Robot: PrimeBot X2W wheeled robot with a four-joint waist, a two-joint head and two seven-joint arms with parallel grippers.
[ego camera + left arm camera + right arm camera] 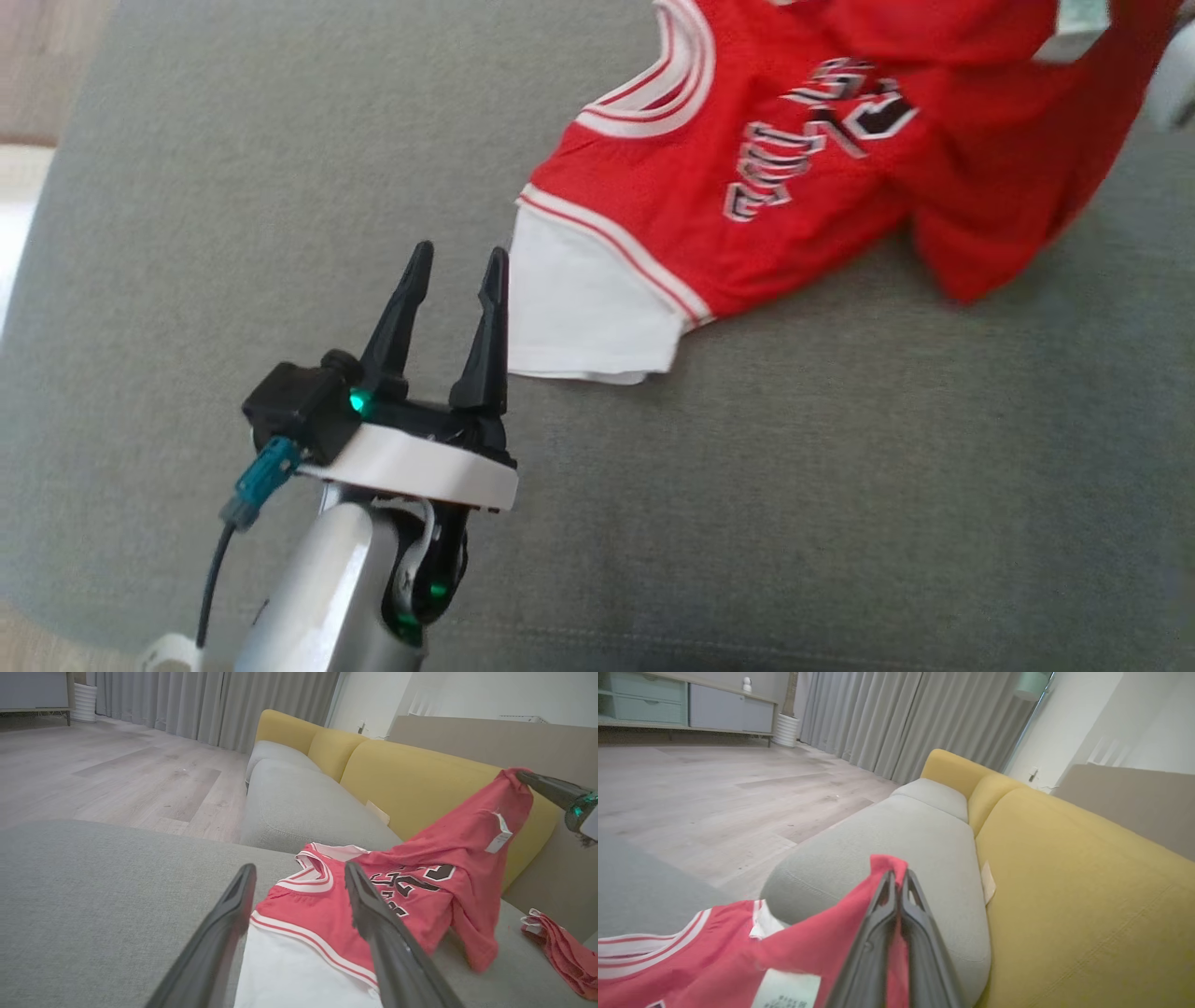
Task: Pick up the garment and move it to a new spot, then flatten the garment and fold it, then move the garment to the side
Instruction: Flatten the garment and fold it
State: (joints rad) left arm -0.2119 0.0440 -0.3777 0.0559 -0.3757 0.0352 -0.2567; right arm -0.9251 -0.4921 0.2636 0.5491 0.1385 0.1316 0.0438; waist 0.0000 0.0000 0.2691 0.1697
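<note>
While the right hand (897, 877) is pressed together on a fold of the jersey (747, 187), a tuft of red mesh pokes out past its fingertips and the cloth there is drawn up off the cushion (233, 187). From that raised corner the jersey slopes down in loose folds, with a white label (499, 835) hanging on the lifted part. The rest lies crumpled on the grey cushion. The black lettering with its white outline faces up, broken by creases, and the striped collar is on the far side from the robot.

The white sleeve (579, 308) lies flat on the cushion, the part of the jersey nearest the robot, bordered by red and white trim. The left hand (462, 248) is spread wide and holds nothing. In the head view its right finger lines up with the sleeve's outer edge; in its own wrist view the two fingers frame that edge, one over bare cushion, the other over red cloth. Whether it touches the sleeve I cannot tell.

A smaller red piece (560, 952) with white edging lies on the cushion well apart from the jersey, on its right. Beyond the cushion stands a sofa (420, 779) with a yellow back and grey seat, then a wooden floor (117, 765) and grey curtains (210, 704).
</note>
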